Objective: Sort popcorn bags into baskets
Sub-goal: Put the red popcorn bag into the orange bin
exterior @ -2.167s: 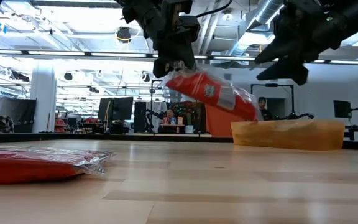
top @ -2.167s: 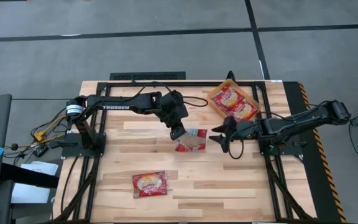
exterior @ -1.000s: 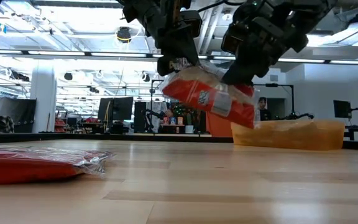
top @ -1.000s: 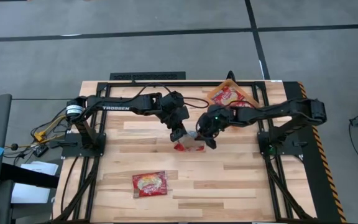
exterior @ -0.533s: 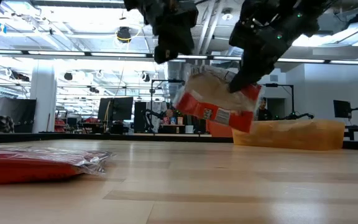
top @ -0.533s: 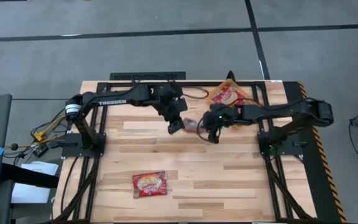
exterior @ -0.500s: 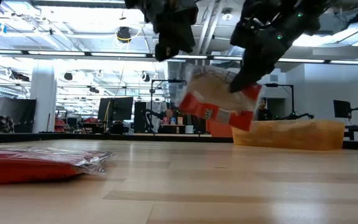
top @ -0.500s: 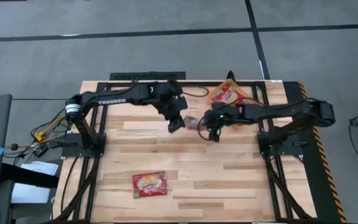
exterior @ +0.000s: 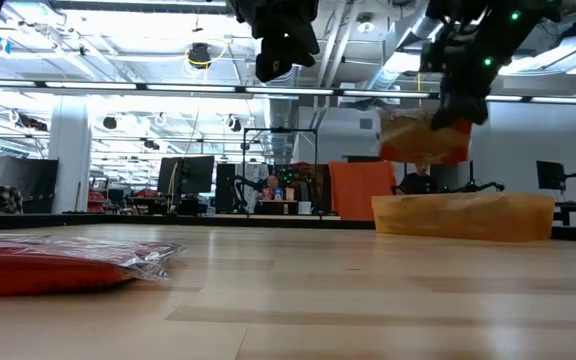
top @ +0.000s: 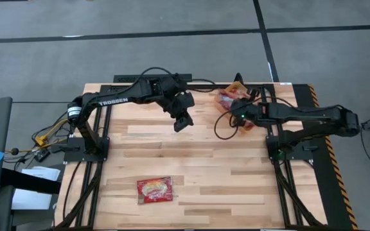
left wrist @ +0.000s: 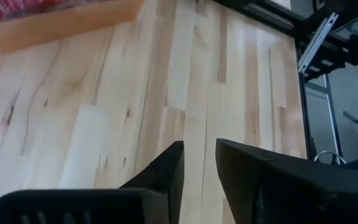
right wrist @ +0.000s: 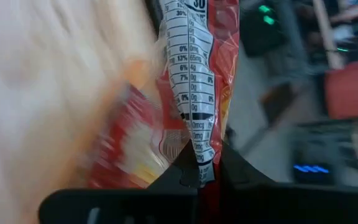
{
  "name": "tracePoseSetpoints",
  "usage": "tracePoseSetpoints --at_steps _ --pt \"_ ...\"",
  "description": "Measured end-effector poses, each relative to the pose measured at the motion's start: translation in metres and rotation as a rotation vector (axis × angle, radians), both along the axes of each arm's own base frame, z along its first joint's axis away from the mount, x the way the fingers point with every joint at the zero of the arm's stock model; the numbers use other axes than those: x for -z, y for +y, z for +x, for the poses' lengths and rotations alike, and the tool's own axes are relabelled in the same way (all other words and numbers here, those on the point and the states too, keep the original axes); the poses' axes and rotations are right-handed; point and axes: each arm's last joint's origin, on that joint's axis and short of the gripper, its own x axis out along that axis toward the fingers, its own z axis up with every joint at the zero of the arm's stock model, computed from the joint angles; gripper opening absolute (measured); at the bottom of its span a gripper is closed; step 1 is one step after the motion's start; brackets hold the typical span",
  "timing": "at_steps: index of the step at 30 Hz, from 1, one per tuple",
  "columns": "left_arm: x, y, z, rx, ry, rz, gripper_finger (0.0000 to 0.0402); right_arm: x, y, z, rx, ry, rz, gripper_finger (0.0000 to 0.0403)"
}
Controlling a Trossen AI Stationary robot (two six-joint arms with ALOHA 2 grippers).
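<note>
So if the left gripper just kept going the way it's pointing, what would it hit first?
Probably bare wooden table. The left gripper holds nothing and points at empty planks; the orange basket lies off to one side of that line, though depth is unclear.

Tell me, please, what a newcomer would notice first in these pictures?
First, the right gripper holding a popcorn bag in the air above the orange basket at the table's far right. Next, a lone popcorn bag lying flat near the front edge, while the left gripper hangs empty over mid-table.
</note>
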Motion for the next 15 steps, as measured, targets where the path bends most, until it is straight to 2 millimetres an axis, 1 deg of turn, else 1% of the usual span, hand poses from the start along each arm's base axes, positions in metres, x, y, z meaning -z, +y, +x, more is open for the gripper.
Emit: tracePoseSetpoints --at_steps 2,4,9,12,15 --pt "-0.002 0.001 0.001 -0.001 -0.023 0.006 0.008 0.005 -0.001 0.001 0.017 0.082 -0.045 0.0026" --pt "-0.002 0.002 0.002 -0.004 -0.034 0.008 0.008 0.01 -0.002 0.003 -0.004 0.162 -0.059 0.0023" --pt "-0.002 0.014 -0.001 -0.025 -0.039 0.002 0.008 0.023 -0.007 0.014 -0.053 0.34 -0.108 0.0024" --pt "-0.002 0.024 -0.004 -0.01 -0.048 0.017 0.008 0.029 -0.014 0.017 -0.049 0.406 -0.11 0.004" --pt "-0.001 0.036 -0.009 -0.01 -0.039 0.045 0.008 0.037 -0.021 0.019 -0.025 0.436 -0.088 0.0049"
